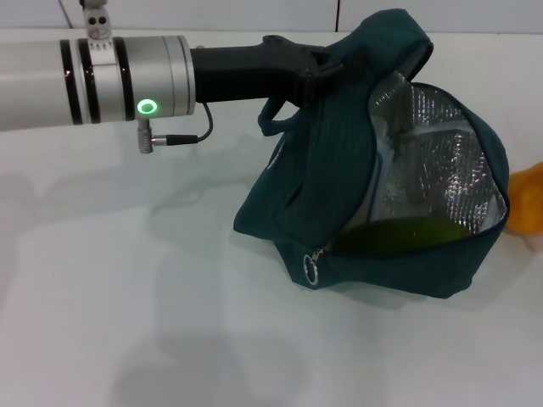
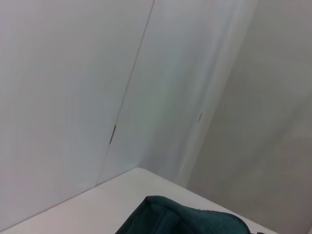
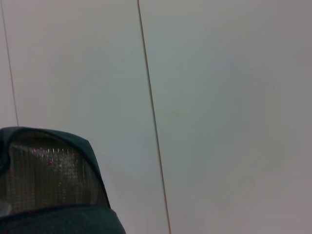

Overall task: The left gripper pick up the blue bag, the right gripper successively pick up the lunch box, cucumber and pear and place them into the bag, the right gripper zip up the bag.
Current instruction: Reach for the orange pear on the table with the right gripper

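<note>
From the upper left of the head view, the left gripper (image 1: 327, 64) reaches level to the right, clamped on the blue bag (image 1: 322, 195) at its top edge. Bare table (image 1: 127, 297) fills the lower left. Centre-right, the bag gapes, cucumber (image 1: 407, 233) inside. The pear (image 1: 528, 199) sits at the right edge.

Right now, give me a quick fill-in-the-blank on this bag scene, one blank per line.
1. The left end effector grips the blue bag near its ____.
2. The bag's zipper is ____.
3. The green cucumber lies ____ the bag.
4. The pear sits ____ the bag, on the table.

Missing words: top; open; inside; outside
</note>
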You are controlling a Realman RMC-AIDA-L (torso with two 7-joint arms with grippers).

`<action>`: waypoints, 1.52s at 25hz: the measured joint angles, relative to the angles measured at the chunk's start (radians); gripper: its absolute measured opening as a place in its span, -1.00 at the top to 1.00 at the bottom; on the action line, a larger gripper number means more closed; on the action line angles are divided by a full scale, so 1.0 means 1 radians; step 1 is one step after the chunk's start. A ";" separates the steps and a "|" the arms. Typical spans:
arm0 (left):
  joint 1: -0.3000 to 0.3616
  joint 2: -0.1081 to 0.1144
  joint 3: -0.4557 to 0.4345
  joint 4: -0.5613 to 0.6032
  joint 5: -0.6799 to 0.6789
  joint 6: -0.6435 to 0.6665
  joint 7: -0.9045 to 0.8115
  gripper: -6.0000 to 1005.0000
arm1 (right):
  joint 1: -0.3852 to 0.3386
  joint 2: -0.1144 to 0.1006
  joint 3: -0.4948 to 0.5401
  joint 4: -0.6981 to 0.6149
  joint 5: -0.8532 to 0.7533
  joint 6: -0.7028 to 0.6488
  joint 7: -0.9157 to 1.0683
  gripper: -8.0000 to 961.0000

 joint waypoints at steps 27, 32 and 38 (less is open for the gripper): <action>-0.019 -0.002 -0.002 -0.025 0.000 -0.004 0.006 0.80 | 0.046 -0.003 -0.074 -0.020 -0.003 0.095 0.052 0.63; -0.020 -0.002 -0.004 -0.025 0.000 -0.004 0.006 0.79 | 0.046 0.001 -0.073 -0.034 -0.001 0.085 0.050 0.76; -0.019 -0.002 -0.003 -0.025 0.000 -0.004 0.006 0.79 | 0.034 0.001 -0.066 -0.053 0.004 0.052 0.042 0.87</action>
